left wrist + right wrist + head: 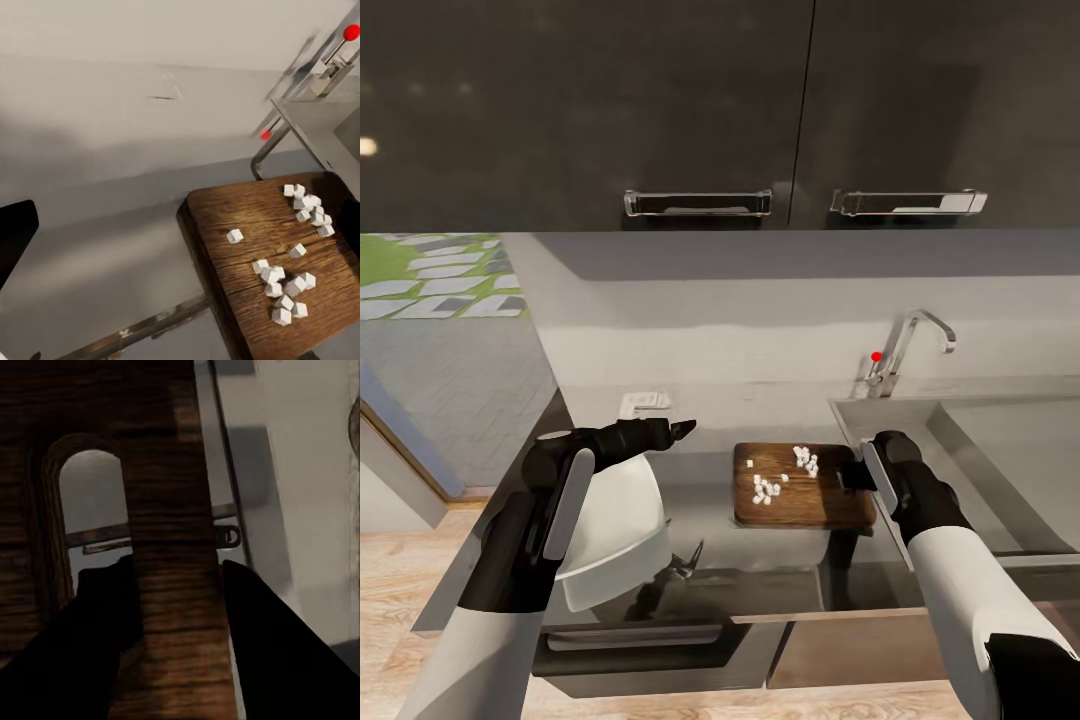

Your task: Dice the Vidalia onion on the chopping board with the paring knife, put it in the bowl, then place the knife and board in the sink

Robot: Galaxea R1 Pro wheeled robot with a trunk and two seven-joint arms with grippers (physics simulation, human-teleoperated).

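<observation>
- The desk (pixel 700 500) is a long, reflective grey slab under glossy black upper cabinets (pixel 590 100) with chrome bar handles (pixel 698 204); a pale backsplash runs behind it.
- The sink (pixel 1000 450) is set into the desk at the right, with an angular chrome tap (pixel 910 345) and a small red knob (pixel 876 356) at its far edge.
- The chopping board (pixel 800 485) is held up above the desk just left of the sink, carrying small white onion cubes (pixel 785 475) in two loose clusters.
- The white bowl (pixel 615 530) sits at the near left, tilted and partly hidden by the left arm.
- The right end effector (pixel 850 472) is closed on the board's right end: in the right wrist view its dark fingers (pixel 105 615) sit either side of the wooden strip beside the handle slot (pixel 90 502).
- The left end effector (pixel 682 430) hangs above the bowl, pointing toward the board; its fingertips are wide apart, so it is open.
</observation>
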